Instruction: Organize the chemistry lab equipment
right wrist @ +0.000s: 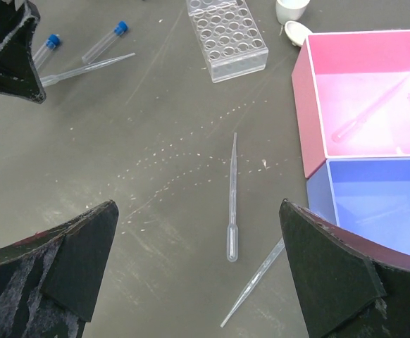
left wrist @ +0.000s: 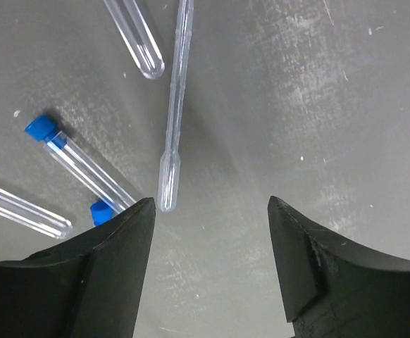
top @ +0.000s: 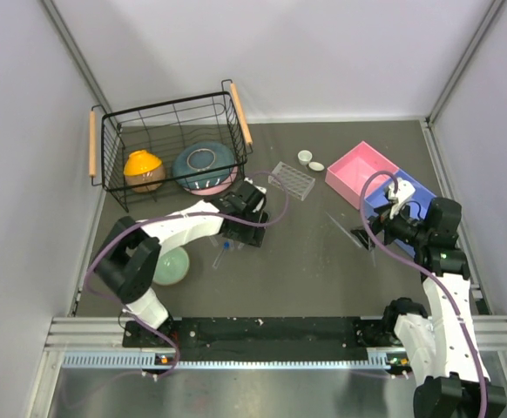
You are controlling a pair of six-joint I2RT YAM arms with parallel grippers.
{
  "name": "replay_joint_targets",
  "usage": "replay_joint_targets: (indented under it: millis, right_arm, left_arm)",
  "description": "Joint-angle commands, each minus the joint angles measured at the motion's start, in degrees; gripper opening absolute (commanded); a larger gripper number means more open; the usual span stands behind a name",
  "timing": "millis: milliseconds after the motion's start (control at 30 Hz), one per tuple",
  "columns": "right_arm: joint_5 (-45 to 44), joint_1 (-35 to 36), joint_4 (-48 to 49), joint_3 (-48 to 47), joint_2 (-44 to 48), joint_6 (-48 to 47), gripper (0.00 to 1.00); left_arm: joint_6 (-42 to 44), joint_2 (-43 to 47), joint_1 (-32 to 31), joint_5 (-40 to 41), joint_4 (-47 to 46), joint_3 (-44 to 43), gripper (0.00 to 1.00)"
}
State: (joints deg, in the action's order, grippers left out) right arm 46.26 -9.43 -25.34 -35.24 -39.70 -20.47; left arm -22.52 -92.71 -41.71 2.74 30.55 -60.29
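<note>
From above, the clear tube rack (top: 292,180) lies on the surface (top: 323,261) toward 12 o'clock. The 2 white cups (top: 311,161) sit just beside it at its 1 o'clock. The pink tray (right wrist: 308,105) and the blue tray (right wrist: 319,201) touch each other at 3 o'clock, and 1 pipette (right wrist: 370,109) lies inside the pink one.

The left fingers (left wrist: 113,267) hang over the surface at about 8 o'clock of the rack, spread apart and released, with nothing between them. In the left wrist view a long pipette (left wrist: 170,127) lies pointing to 12 o'clock, its bulb end near the tip of the 9 o'clock finger. A capped tube (left wrist: 85,169) slants at its 9 o'clock, running under that finger, where a second blue cap (left wrist: 101,211) peeks out. 2 more clear tubes lie nearby, 1 at 12 o'clock (left wrist: 138,42) and 1 at the 9 o'clock edge (left wrist: 22,210).

The right fingers (right wrist: 71,260) hover above the surface just beside the trays, wide apart and grasping nothing. Below them a pipette (right wrist: 232,204) lies straight, tip to 12 o'clock. Another (right wrist: 254,278) slants at its 5 o'clock, partly hidden by a finger.

The black wire basket (top: 166,106) at 10 o'clock holds an orange bowl (top: 144,170) and a blue bowl (top: 206,165). A green bowl (top: 171,266) sits at 8 o'clock.
</note>
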Motion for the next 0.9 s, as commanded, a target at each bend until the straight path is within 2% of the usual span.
replay_joint_targets:
  millis: [0, 367, 600, 700, 867]
  right_arm:
    - [-0.6, -0.7, 1.6, -0.3, 0.5, -1.9, 0.99]
    - [-0.9, -0.8, 1.5, -0.4, 0.4, -2.5, 0.99]
    - [-1.0, -0.7, 1.3, -0.2, 0.1, -2.6, 0.99]
    - [-1.1, -0.7, 1.3, -0.2, -0.2, -2.6, 0.99]
    - [-1.2, -0.8, 1.3, -0.2, -0.4, -2.7, 0.99]
  left_arm:
    - [2.7, -4.1, 0.2, 1.0, 2.5, -5.0, 0.68]
    - [5.1, -12.4, 0.8, 5.4, 5.7, -10.5, 0.6]
    - [6.2, -14.4, 2.3, 0.7, 5.0, -10.9, 0.5]
    - [6.1, -14.3, 2.4, -1.2, 4.4, -10.3, 0.43]
    - [5.0, -13.6, 2.5, -4.6, 3.0, -8.0, 0.24]
